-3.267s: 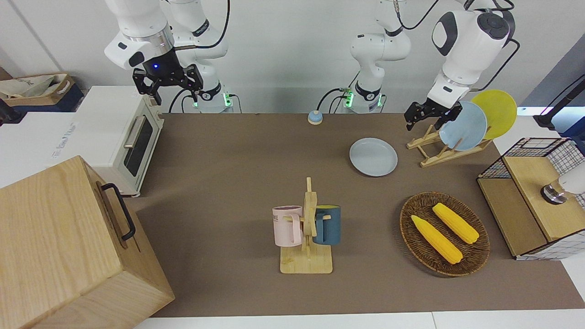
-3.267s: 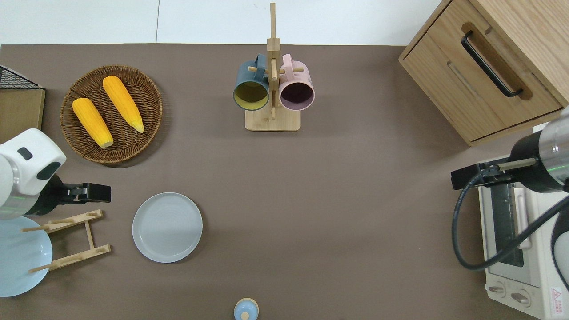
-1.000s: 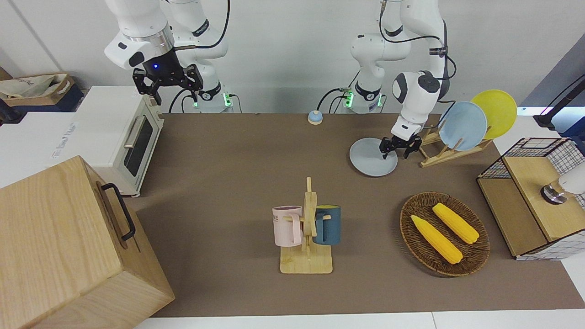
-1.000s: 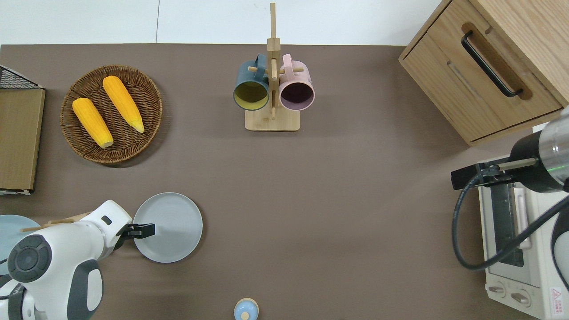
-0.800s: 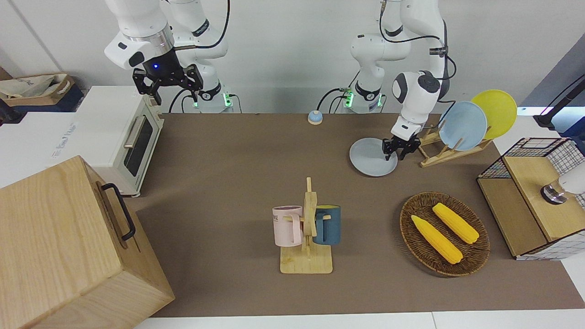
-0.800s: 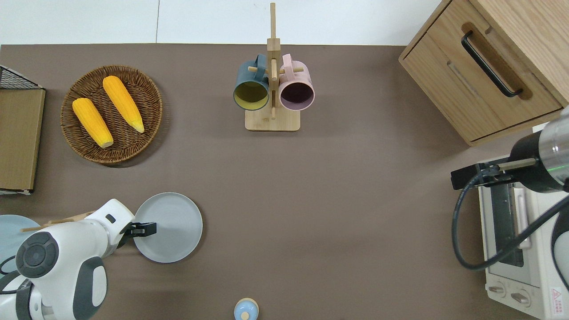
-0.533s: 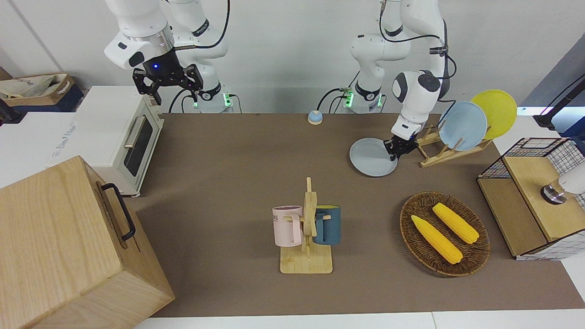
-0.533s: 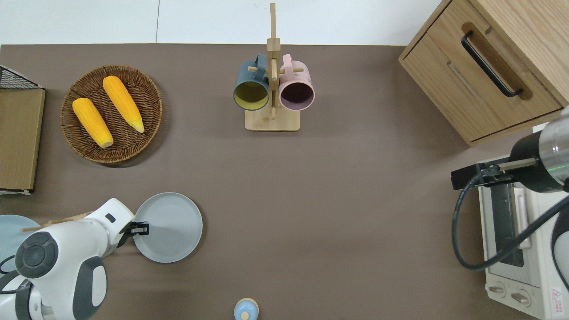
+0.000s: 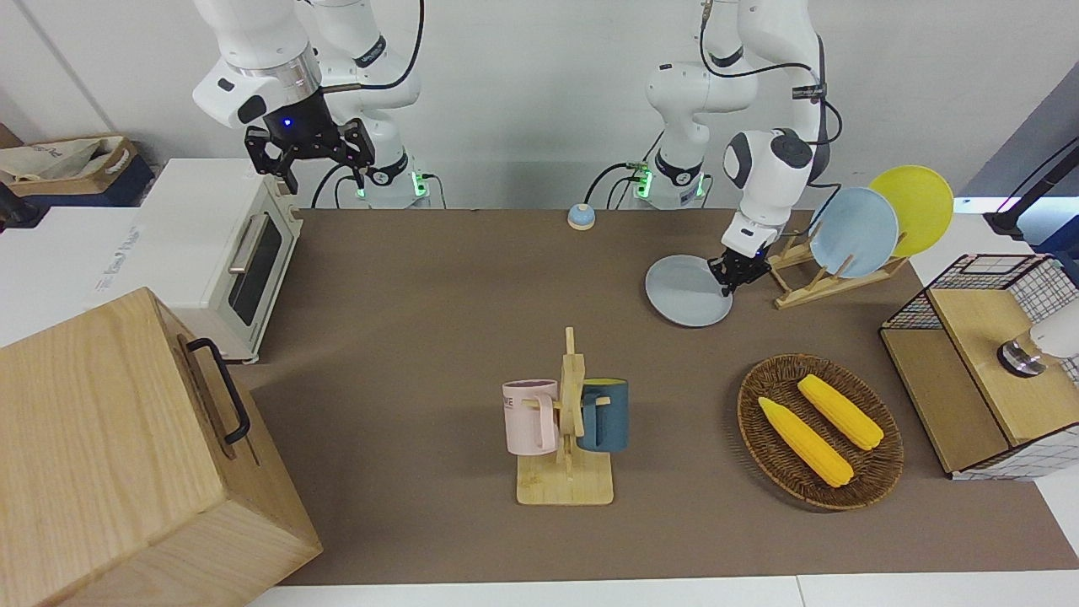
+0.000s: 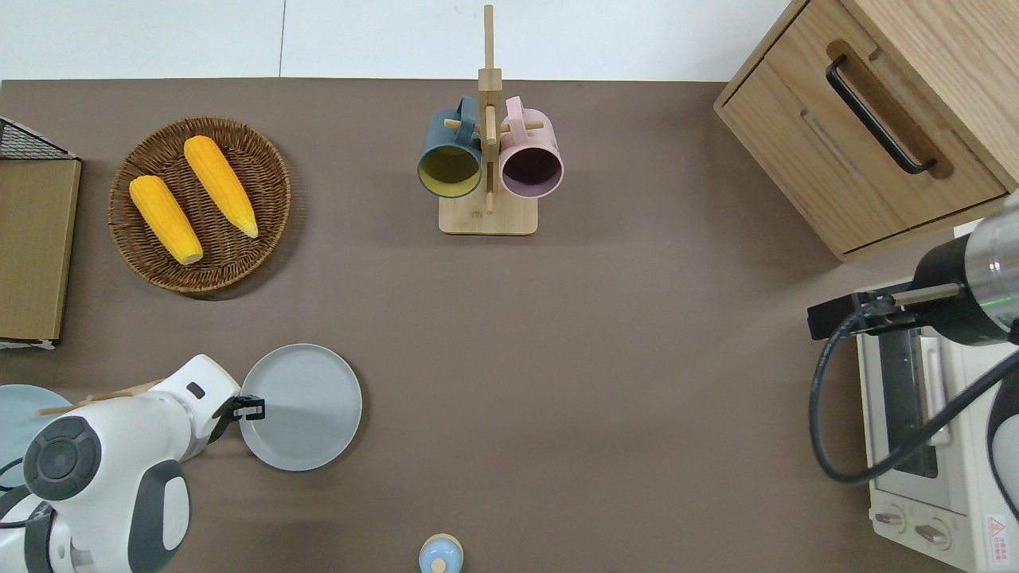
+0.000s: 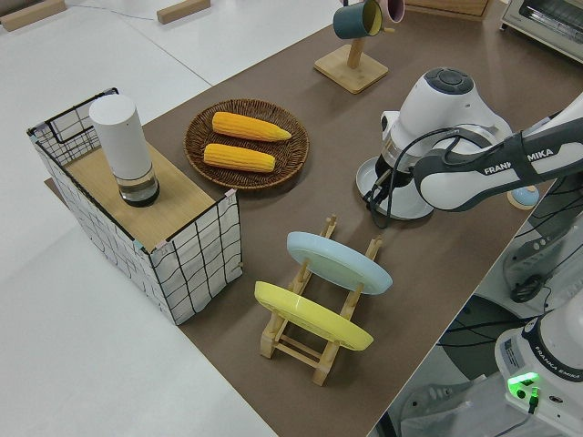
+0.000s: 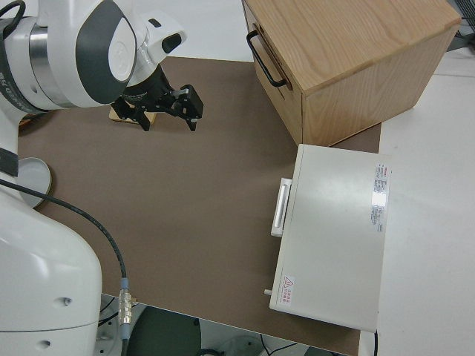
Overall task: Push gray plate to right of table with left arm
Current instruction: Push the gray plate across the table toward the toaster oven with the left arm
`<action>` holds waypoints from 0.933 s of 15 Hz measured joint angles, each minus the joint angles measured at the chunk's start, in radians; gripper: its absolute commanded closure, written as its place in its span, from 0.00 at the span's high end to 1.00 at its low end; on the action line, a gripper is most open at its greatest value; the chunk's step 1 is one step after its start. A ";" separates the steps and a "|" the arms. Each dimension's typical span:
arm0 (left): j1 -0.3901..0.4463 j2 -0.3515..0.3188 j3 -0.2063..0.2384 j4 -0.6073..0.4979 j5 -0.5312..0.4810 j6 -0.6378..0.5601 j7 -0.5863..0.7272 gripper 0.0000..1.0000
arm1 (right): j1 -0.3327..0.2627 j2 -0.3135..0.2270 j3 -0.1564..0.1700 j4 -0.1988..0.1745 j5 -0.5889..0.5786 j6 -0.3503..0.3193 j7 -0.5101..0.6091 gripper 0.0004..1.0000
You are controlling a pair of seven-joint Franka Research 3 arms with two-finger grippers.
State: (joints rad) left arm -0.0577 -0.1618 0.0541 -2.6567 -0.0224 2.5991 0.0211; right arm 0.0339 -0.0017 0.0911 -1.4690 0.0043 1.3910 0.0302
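One left gripper (image 10: 253,409) — hiding gray plate (image 10: 306,407) rim.

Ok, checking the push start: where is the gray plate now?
The gray plate lies flat toward the left arm's end of the table, beside the plate rack, the left gripper at its rim.

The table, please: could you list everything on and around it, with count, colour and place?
gray plate: 1, pale gray, flat on table
plate rack: 1, wooden, holds blue plate and yellow plate
basket: 1, brown wicker, holds 2 yellow corn cobs
mug rack: 1, wooden, with teal mug and pink mug
cabinet: 1, wooden
oven: 1, white
wire crate: 1
bell: 1, blue
left gripper: at gray plate's rim
right gripper: open, parked
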 measured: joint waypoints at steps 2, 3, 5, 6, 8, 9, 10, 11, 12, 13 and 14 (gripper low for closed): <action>0.000 0.000 -0.003 0.000 0.000 0.000 -0.010 0.00 | 0.000 0.000 0.000 0.000 0.000 0.000 0.000 0.98; -0.006 0.001 -0.007 0.000 -0.001 0.000 -0.026 0.00 | 0.000 0.000 0.000 0.000 0.000 0.000 0.000 0.98; -0.037 0.003 -0.013 0.000 -0.004 0.001 -0.076 0.00 | 0.000 0.000 0.000 0.000 0.000 0.000 0.000 0.98; -0.060 0.004 -0.015 0.001 -0.008 0.001 -0.104 0.00 | 0.000 0.000 0.000 0.000 0.000 0.000 0.000 0.98; -0.117 0.011 -0.019 0.008 -0.020 0.001 -0.165 0.00 | 0.000 0.000 0.000 0.000 0.000 0.000 0.000 0.98; -0.144 0.016 -0.020 0.013 -0.024 0.002 -0.195 0.00 | 0.000 0.000 0.000 0.000 0.000 0.000 0.000 0.98; -0.176 0.022 -0.021 0.019 -0.027 0.002 -0.230 0.00 | 0.000 0.000 0.000 0.000 0.000 0.000 0.000 0.98; -0.204 0.029 -0.022 0.027 -0.031 0.002 -0.265 0.00 | 0.000 0.000 0.000 0.000 0.000 0.000 0.000 0.98; -0.234 0.037 -0.023 0.036 -0.034 0.002 -0.301 0.00 | 0.000 0.000 0.000 0.000 0.000 0.000 0.000 0.98; -0.267 0.049 -0.024 0.048 -0.036 0.002 -0.343 0.00 | 0.000 0.000 0.000 0.000 0.000 0.000 0.000 0.98; -0.302 0.063 -0.025 0.063 -0.037 0.003 -0.390 0.00 | 0.000 0.000 0.000 0.000 0.000 0.000 0.000 0.98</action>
State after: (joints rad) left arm -0.3599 -0.0988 0.0292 -2.5935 -0.0592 2.6019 -0.3692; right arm 0.0339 -0.0017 0.0911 -1.4690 0.0043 1.3910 0.0302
